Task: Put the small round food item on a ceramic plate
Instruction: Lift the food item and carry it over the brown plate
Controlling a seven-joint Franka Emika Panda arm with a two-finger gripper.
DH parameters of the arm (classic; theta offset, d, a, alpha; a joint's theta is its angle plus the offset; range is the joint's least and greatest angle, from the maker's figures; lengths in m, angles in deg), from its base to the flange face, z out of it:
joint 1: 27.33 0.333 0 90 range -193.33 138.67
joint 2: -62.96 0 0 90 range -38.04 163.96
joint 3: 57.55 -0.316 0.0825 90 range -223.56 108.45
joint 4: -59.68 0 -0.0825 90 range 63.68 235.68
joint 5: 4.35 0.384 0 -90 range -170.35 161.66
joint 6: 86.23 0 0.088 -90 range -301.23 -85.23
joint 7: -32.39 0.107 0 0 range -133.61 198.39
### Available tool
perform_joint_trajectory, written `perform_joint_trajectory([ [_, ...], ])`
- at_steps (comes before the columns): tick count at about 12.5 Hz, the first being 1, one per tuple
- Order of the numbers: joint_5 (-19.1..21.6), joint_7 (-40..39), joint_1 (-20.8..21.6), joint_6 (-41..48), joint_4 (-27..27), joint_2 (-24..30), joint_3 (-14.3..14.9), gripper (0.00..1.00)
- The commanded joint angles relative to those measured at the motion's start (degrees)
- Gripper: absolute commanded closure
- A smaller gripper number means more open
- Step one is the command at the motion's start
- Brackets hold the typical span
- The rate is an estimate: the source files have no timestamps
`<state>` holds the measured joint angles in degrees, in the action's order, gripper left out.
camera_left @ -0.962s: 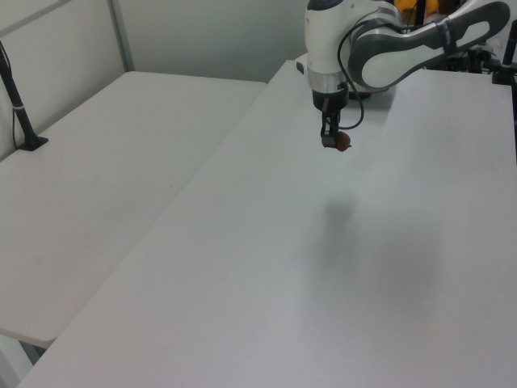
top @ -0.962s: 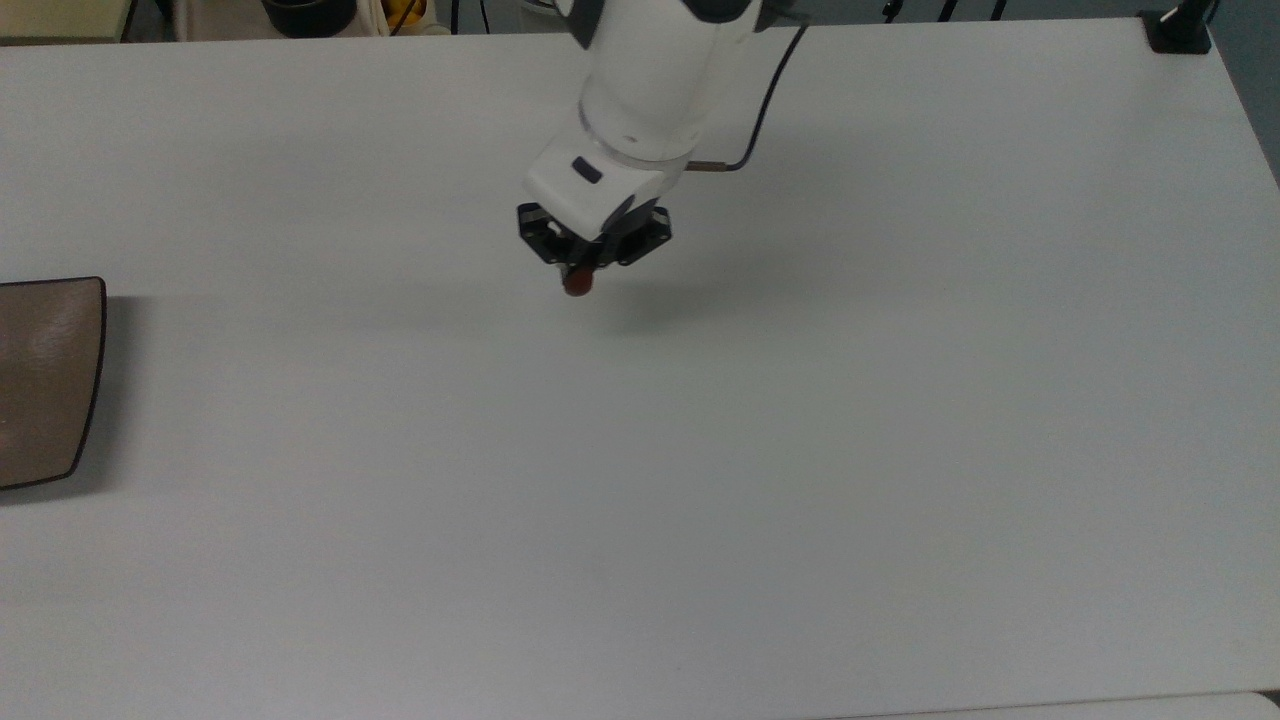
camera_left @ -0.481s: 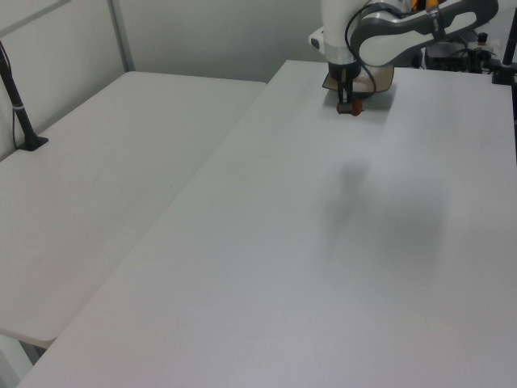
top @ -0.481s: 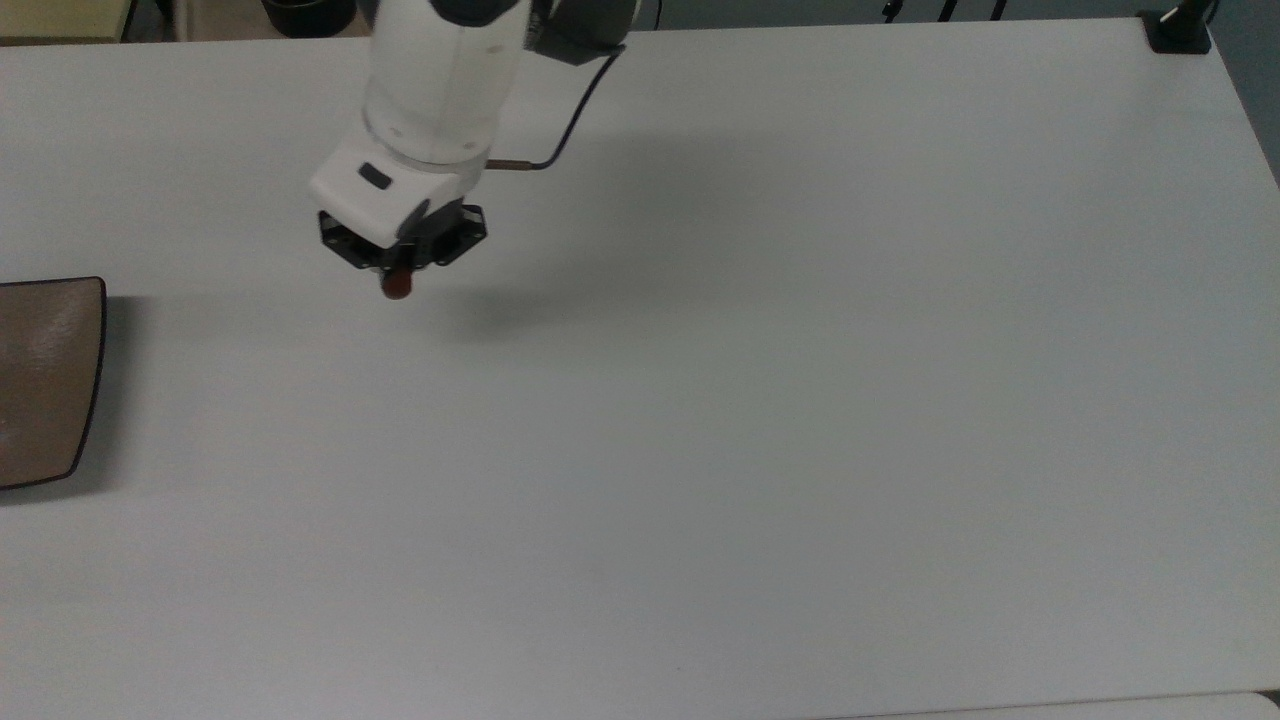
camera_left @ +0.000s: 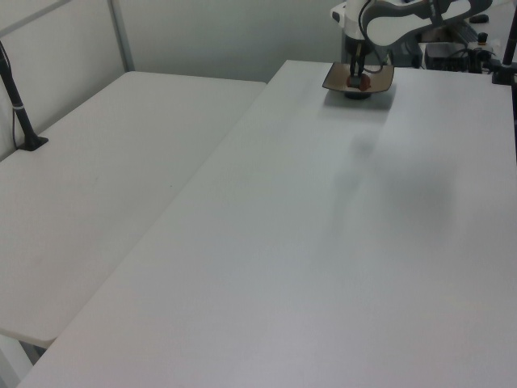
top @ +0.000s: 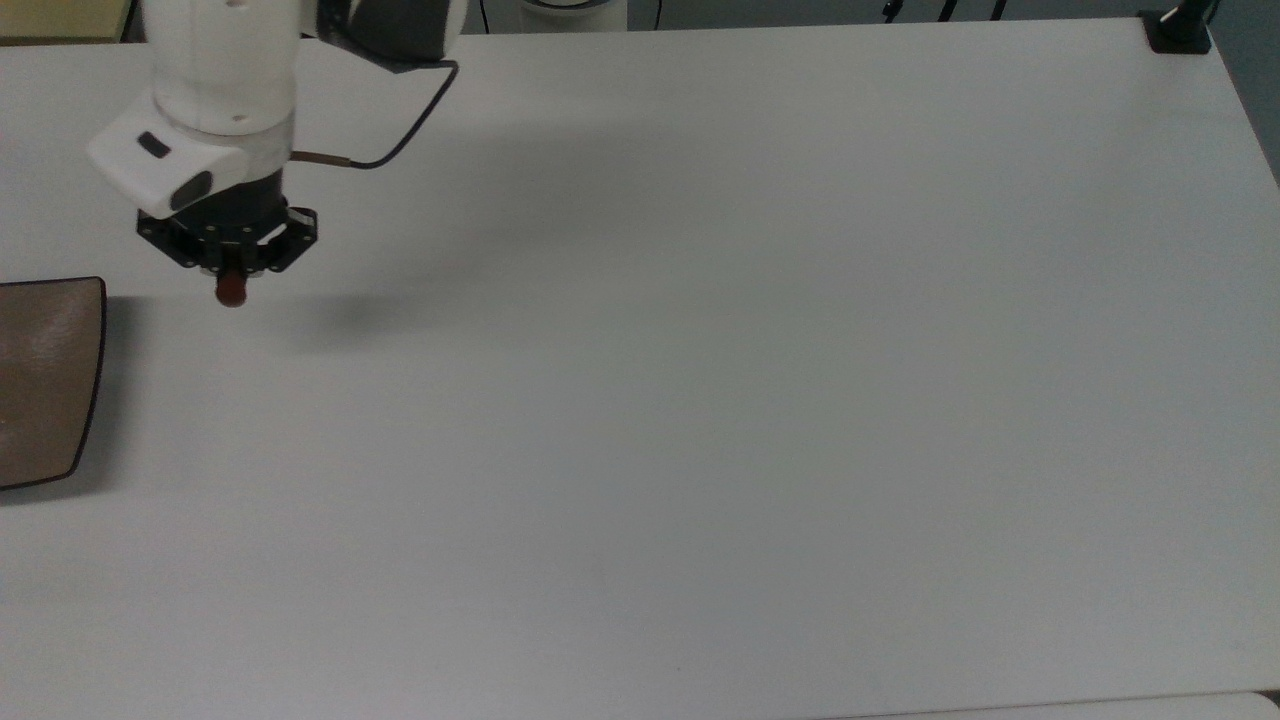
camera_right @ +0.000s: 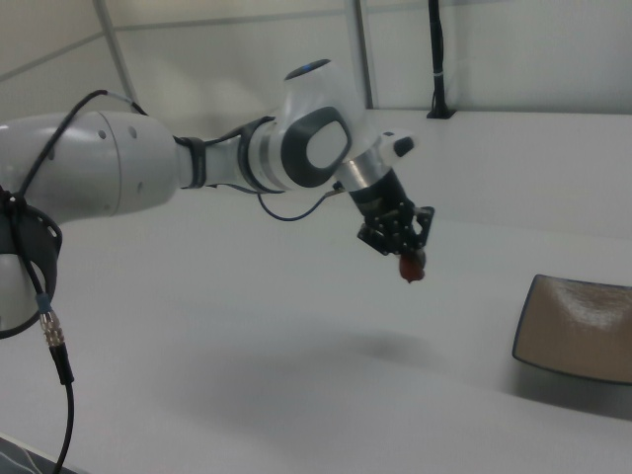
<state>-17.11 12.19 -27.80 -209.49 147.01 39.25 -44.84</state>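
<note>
My gripper (top: 231,282) hangs above the white table, shut on the small round food item (top: 231,291), a glossy reddish-brown lump that pokes out below the fingertips. The same gripper (camera_right: 408,261) and food item (camera_right: 412,269) appear in the right view, well above the table surface. The ceramic plate (top: 45,375), brown with a dark rim, lies at the top view's left edge, a short way left of and nearer than the gripper. In the right view the plate (camera_right: 580,329) sits to the right of the gripper. In the left view the gripper (camera_left: 358,78) with the food item (camera_left: 364,82) overlaps the far plate (camera_left: 380,79).
The white table (top: 700,400) stretches wide to the top view's right. A black clamp (top: 1178,30) sits at its far right corner. A second white table (camera_left: 97,186) adjoins on the left view's left, with a black post (camera_left: 18,105) on it.
The arm has carried the food item steadily toward the top view's left, from near the table's middle to just short of the plate. The grip has stayed shut on it.
</note>
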Motion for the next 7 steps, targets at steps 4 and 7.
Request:
perform_joint_trajectory([
  [4,8.8,-4.2,-8.6,-11.0,-6.9,-6.7,-0.2,1.00],
  [7,12.7,-4.2,-12.4,-14.3,-11.0,-10.9,-1.4,1.00],
])
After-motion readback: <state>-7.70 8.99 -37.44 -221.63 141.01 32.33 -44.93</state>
